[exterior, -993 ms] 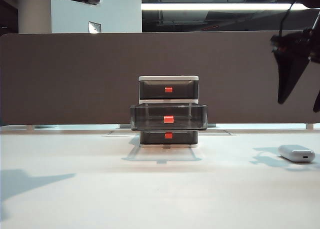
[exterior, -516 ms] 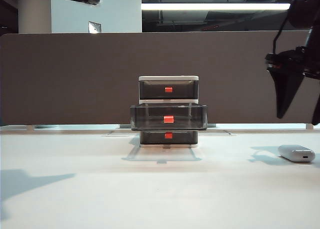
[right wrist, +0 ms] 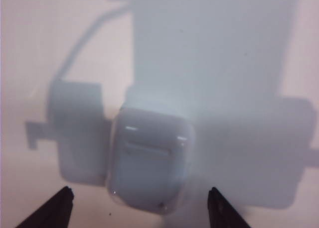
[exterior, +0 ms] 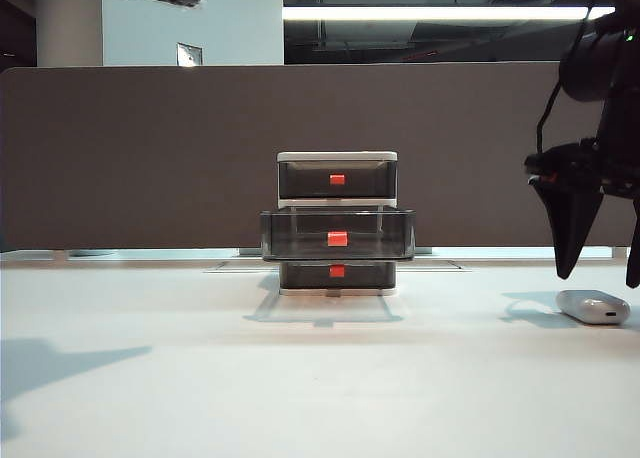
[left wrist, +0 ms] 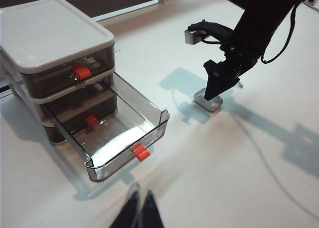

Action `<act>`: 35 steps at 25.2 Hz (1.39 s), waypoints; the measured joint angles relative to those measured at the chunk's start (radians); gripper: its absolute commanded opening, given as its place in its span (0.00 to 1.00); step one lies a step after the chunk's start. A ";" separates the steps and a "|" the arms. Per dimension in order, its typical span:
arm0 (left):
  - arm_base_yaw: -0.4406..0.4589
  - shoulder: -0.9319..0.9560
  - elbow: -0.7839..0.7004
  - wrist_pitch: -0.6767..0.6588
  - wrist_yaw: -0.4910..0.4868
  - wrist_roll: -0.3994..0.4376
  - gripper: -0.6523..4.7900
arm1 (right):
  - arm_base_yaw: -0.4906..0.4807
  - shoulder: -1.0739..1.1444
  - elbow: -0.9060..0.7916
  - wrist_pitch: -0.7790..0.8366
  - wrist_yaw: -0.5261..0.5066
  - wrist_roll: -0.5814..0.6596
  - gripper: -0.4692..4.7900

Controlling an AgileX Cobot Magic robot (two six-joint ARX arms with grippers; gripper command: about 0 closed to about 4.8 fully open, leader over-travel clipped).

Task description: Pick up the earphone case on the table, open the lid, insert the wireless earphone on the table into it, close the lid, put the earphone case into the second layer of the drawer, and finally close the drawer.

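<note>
White earphone case [exterior: 593, 306], smoky drawer [exterior: 337, 223] with red tabs

We see the table [exterior: 150, 378], a plain white top, bearing the drawer [exterior: 337, 224] at its middle, its white frame standing flat on the surface. The earphone case [exterior: 594, 306] lies closed on the table off to the drawer's right, directly beneath the spread right gripper [right wrist: 141, 208] and well apart from the shut left gripper [left wrist: 140, 208].
</note>
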 measured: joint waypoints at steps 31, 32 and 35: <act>0.000 0.001 0.000 0.019 0.000 0.000 0.11 | 0.001 0.090 0.005 0.070 0.001 0.000 0.79; 0.000 0.001 0.000 0.019 0.000 0.000 0.11 | 0.001 0.090 0.005 0.068 0.001 0.000 0.79; 0.000 0.001 0.000 0.019 0.000 -0.001 0.11 | 0.001 0.090 0.005 0.066 0.002 0.000 0.75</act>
